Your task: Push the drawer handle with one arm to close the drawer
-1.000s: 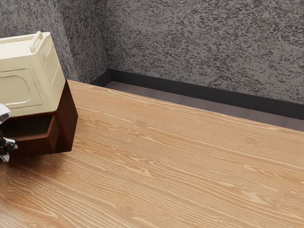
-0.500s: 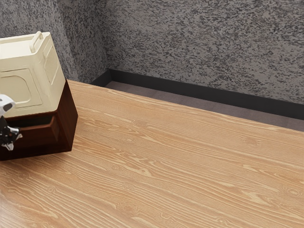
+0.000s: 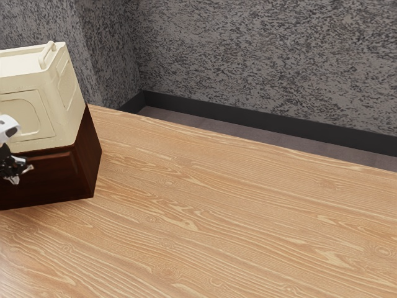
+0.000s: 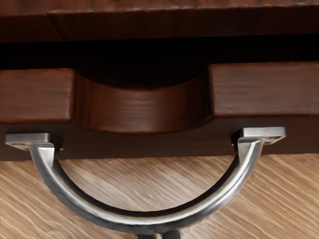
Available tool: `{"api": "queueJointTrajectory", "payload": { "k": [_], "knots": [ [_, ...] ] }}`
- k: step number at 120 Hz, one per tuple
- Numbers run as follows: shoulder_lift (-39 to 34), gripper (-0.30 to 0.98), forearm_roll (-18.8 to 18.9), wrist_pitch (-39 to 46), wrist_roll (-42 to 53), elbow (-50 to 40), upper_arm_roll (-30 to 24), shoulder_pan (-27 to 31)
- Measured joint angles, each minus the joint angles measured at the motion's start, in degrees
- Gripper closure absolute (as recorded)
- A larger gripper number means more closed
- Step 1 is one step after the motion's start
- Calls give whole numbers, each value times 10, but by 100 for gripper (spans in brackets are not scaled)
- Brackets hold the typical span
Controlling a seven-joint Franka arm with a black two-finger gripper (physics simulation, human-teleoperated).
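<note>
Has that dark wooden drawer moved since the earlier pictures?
Yes. The drawer has slid inward: in the exterior view, its front now sits much nearer the front edge of its cabinet.

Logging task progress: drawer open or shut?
Slightly open: in the wrist view, a dark gap separates the drawer front from the cabinet.

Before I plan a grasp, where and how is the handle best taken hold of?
I would grip the handle mid-curve, from above, across its thickness: there it bows farthest out from the drawer, with an open gap between them.
</note>
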Motion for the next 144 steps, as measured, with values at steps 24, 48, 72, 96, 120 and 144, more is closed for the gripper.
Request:
{"api": "queueJointTrajectory", "payload": {
  "k": [24,48,72,96,120,144],
  "knots": [
    [0,78,5,14,9,16,11,-23],
    [0,78,14,21,18,16,11,-25],
    [30,79,-52,17,24,-7,5,-12],
    [233,79,-401,-118,29,83,-433,182],
    [439,56,-566,-272,79,349,-525,201],
    [474,22,-621,-300,157,387,-525,202]
  ]
}}
